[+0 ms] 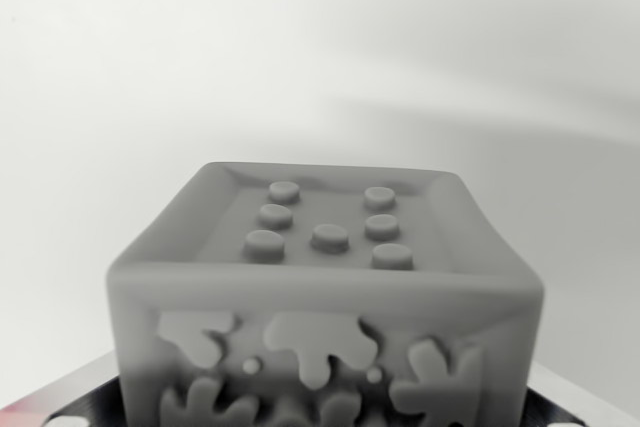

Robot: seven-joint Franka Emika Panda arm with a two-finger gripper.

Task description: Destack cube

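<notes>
One matte grey cube [325, 297] with a recessed top bearing seven raised round studs fills the lower middle of our wrist view, close under the camera; its near face carries raised splash-like blobs and a few small dots. We cannot tell what it sits on: only the dark and pale fingers of our claw peek out at the bottom corners, on either side of it. Beyond it we see a plain pale counter [320, 67], softly blurred. We judge the destacking already under way, since our fingers grip the cube and it sits square. Our claw appears only in part in this view, open to the cube's width and holding it. We find no brand, label or readable writing anywhere.
</notes>
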